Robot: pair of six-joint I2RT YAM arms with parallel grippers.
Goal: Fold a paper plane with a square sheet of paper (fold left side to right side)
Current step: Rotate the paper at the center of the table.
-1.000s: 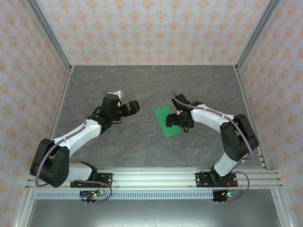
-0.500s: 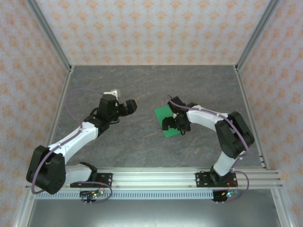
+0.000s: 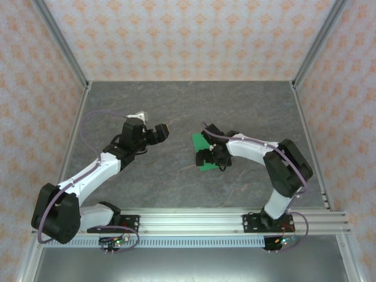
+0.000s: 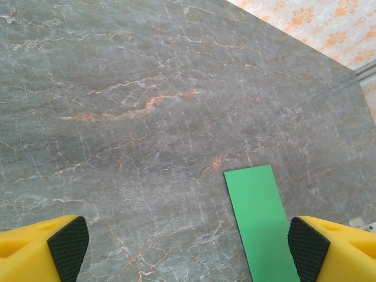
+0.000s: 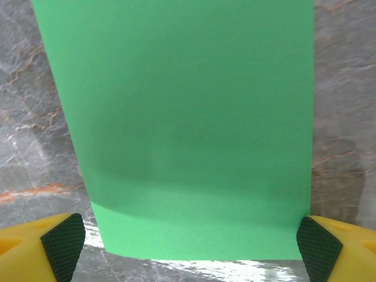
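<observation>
The oblong sheet of paper (image 3: 200,141) is bright green and lies flat on the grey marbled table (image 3: 176,106), right of centre, as a plain rectangle with straight edges. My right gripper (image 3: 212,157) hovers low over its near half, open. In the right wrist view the paper (image 5: 182,117) spans almost the whole gap of the right gripper (image 5: 191,244), between the black pads (image 5: 61,241), and nothing is held. My left gripper (image 3: 163,133) hangs open above bare table to the paper's left. In the left wrist view the paper (image 4: 258,217) lies by the right pad of the left gripper (image 4: 188,249).
Patterned walls with metal corner posts (image 3: 61,47) close the table in on three sides. An aluminium rail (image 3: 194,220) carrying both arm bases runs along the near edge. Bare table lies behind and left of the paper.
My right gripper has slid left and nearer over the paper, covering more of it, and its jaws opened slightly wider. The left arm drew back a little to the left.
</observation>
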